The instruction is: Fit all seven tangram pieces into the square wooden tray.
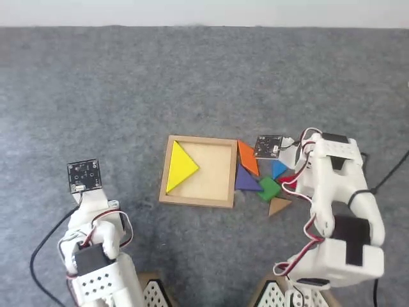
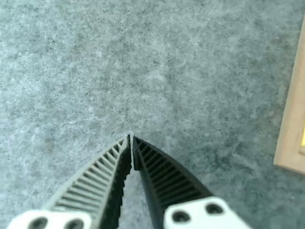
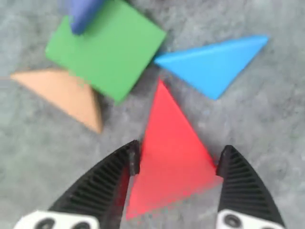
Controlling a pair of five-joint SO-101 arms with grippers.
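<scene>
Edges are your hold: red triangle (image 3: 167,152) looks light, stiff, slick; right gripper (image 3: 178,155) straddles it open, left gripper (image 2: 131,139) closed, empty.

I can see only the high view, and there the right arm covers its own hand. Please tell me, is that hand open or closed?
Observer: Open. The right hand straddles the red triangle, which lies flat on the carpet.
Operator: And the left hand, does it hold something?
Observer: No. The left hand is shut on nothing, above bare carpet.
Operator: Is the blue triangle free from the other pieces?
Observer: Not fully. The tip of the blue triangle meets a corner of the green square.
</scene>
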